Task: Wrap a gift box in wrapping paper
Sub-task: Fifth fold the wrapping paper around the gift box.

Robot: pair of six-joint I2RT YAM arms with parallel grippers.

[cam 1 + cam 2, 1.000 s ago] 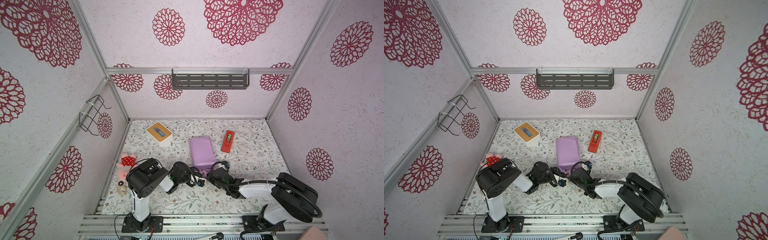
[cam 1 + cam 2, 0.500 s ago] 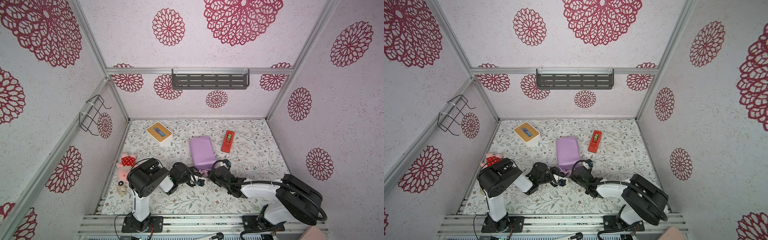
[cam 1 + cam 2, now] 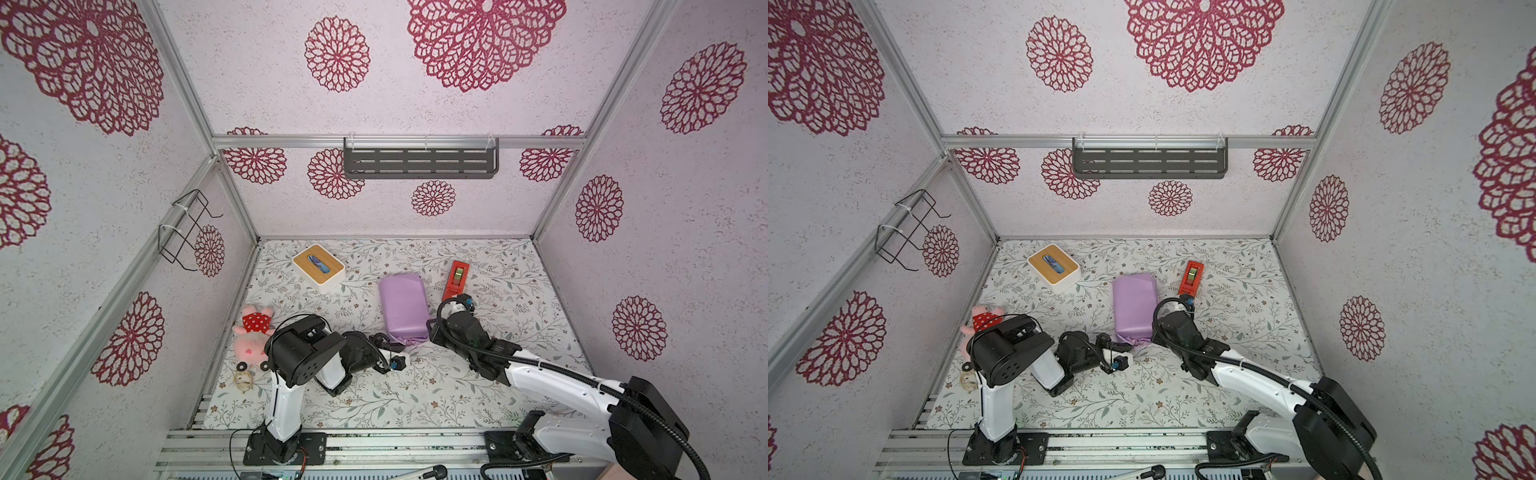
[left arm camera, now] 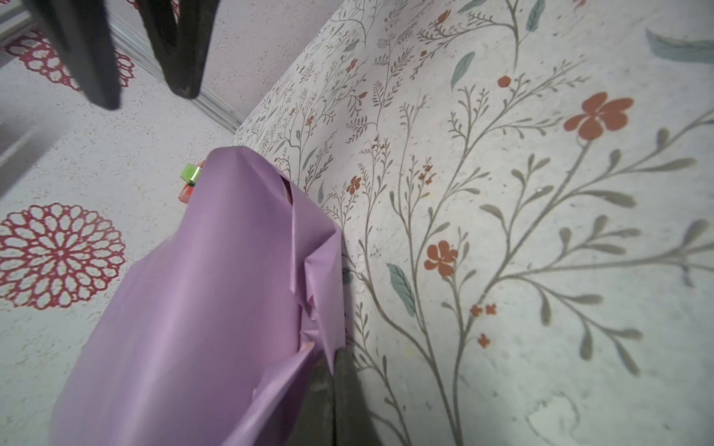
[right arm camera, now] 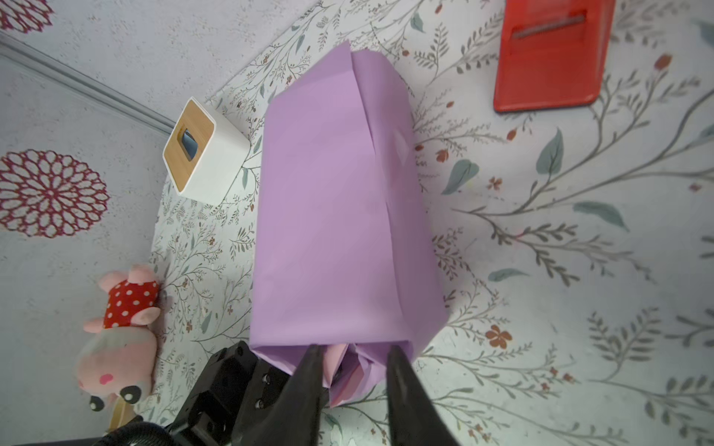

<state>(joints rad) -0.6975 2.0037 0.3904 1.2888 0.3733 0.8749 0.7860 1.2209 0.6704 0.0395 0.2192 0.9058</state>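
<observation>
So the left end effector (image 4: 331, 372) is clamped on the wrapping paper's (image 3: 402, 302) crumpled near-end flap, and the right end effector (image 5: 353, 349) is spread open over it. The gift box is hidden inside, mid-table (image 3: 519, 299). Body looks wrapped, but that end isn't folded yet.

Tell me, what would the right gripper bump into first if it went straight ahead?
Most likely the wrapping paper: the right gripper points, jaws apart, at its unfolded end, very close.
</observation>
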